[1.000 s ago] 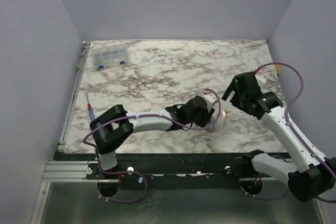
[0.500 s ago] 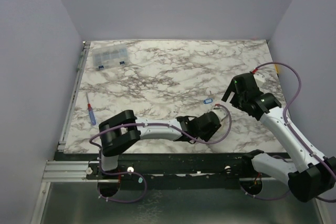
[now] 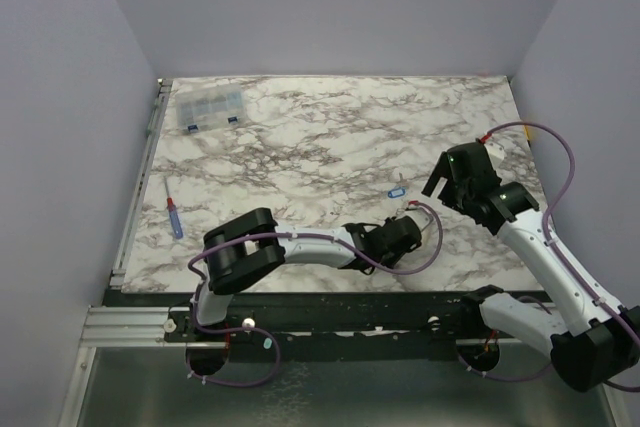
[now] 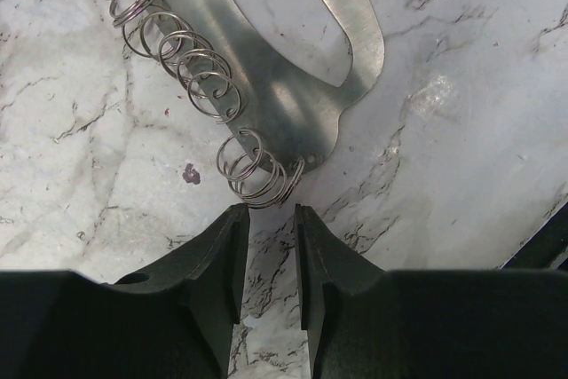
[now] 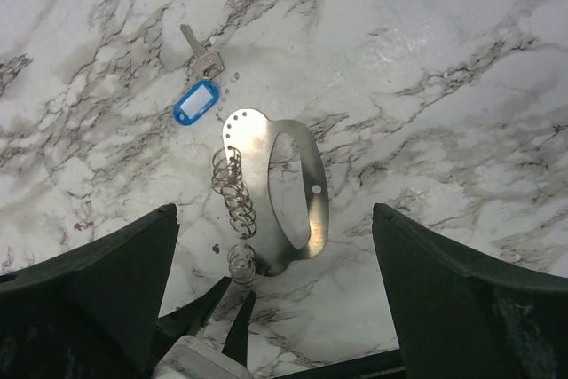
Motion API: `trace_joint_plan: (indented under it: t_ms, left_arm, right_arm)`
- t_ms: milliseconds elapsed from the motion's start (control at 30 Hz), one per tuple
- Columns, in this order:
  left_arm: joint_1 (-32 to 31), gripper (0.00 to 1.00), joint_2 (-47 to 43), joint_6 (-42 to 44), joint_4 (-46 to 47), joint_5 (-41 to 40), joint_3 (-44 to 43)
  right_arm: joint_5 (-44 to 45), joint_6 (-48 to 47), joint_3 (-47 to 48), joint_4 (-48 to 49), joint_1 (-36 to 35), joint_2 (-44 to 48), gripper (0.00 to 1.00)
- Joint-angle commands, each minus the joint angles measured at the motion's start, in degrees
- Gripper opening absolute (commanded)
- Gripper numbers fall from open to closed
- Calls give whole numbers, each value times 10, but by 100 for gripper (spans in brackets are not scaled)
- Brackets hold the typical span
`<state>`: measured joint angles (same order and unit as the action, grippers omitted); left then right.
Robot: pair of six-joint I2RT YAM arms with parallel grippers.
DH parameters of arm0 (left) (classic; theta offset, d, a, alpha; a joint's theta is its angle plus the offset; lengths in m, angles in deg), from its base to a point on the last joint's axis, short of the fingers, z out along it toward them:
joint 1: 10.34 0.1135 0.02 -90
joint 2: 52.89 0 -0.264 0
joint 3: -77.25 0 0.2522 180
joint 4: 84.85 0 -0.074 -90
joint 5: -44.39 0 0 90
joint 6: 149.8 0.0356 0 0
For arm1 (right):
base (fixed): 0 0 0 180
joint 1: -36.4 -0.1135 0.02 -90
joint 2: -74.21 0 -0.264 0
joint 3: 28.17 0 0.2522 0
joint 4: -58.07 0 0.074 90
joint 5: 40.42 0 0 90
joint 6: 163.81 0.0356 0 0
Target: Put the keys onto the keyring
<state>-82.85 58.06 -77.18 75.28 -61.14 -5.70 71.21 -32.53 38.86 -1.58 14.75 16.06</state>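
Observation:
The keyring is a flat pale metal loop lying on the marble, with several small wire rings along its left edge. It also shows in the left wrist view. A silver key and a blue tag lie just beyond it; the tag also shows in the top view. My left gripper is low on the table, jaws narrowly apart and empty, its tips right at the nearest wire rings. My right gripper hovers wide open above the keyring.
A clear compartment box stands at the back left. A screwdriver lies by the left edge. The left gripper works close to the table's near edge, with the right gripper just right of it.
My left gripper has drawn back towards the near edge and dropped lower, which uncovered the blue tag. The right gripper has not moved.

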Motion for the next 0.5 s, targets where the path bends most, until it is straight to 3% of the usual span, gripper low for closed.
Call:
trace_joint_plan:
  t_ms: [0,267,467]
  left_arm:
    - [-7,34,3,-7,-3,-14,-15]
    - [-10,40,-20,-5,-3,-3,-13]
    - [-15,38,-8,26,-1,0,-31]
  right_arm:
    - [-7,-9,-7,12,2,5,94]
    - [-19,-14,-8,18,2,7,94]
    - [-27,-18,-12,18,2,17,94]
